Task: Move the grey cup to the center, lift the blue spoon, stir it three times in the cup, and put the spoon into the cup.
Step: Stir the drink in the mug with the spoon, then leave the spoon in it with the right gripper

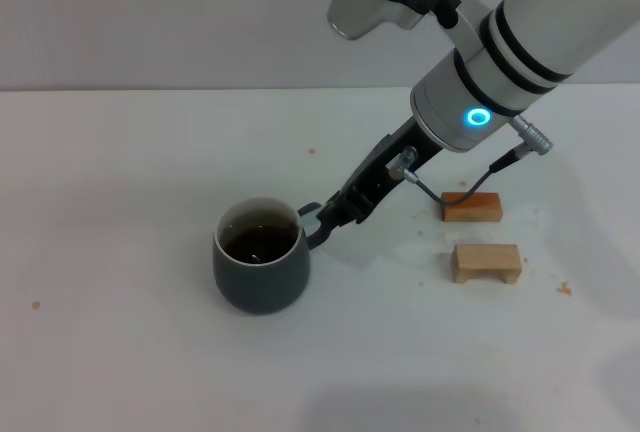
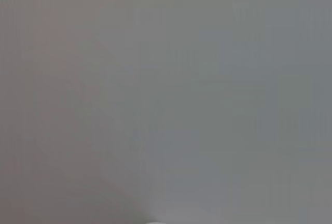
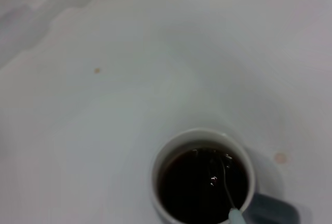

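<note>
The grey cup (image 1: 262, 282) stands on the white table left of middle, holding dark brown liquid, with its loop handle toward the right. My right gripper (image 1: 312, 216) reaches down from the upper right to the cup's right rim and is shut on the blue spoon. In the right wrist view the cup (image 3: 202, 132) is seen from above. The blue spoon (image 3: 227, 186) slants into the liquid, its metal neck wet and its pale blue handle at the rim near the cup's handle. The left gripper is out of view.
Two small wooden blocks lie right of the cup: an orange-brown one (image 1: 471, 207) and a pale one (image 1: 486, 262) nearer to me. Small brown specks dot the white table (image 1: 120, 202). The left wrist view shows only a blank grey surface.
</note>
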{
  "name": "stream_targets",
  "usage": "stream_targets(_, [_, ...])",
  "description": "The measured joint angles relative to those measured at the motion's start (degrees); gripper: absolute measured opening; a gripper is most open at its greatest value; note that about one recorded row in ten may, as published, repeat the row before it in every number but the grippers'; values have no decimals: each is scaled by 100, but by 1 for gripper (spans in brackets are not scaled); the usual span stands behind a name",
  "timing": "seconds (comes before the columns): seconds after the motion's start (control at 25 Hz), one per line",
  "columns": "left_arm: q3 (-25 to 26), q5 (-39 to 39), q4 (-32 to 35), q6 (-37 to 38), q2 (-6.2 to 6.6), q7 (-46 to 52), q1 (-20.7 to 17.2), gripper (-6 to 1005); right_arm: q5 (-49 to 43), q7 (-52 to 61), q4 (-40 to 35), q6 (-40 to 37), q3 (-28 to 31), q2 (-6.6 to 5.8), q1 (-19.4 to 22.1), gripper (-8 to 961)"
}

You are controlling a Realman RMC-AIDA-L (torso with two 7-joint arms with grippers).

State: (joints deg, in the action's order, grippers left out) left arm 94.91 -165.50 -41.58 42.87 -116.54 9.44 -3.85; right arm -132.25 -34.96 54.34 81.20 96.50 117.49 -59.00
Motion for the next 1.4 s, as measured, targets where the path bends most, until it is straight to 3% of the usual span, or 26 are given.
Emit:
stream_targets(0.24, [1, 0, 1, 44, -31, 3, -2, -3, 129, 27, 339, 473, 113, 10, -34, 183])
stream_targets(0.8, [0, 0, 3, 110, -64, 6, -9, -3, -310, 65, 257, 66, 214, 14, -170, 196])
stream_targets(1.4, [16, 0, 30, 196, -42, 15, -9, -3, -22, 123, 322, 531, 229, 51, -237, 210])
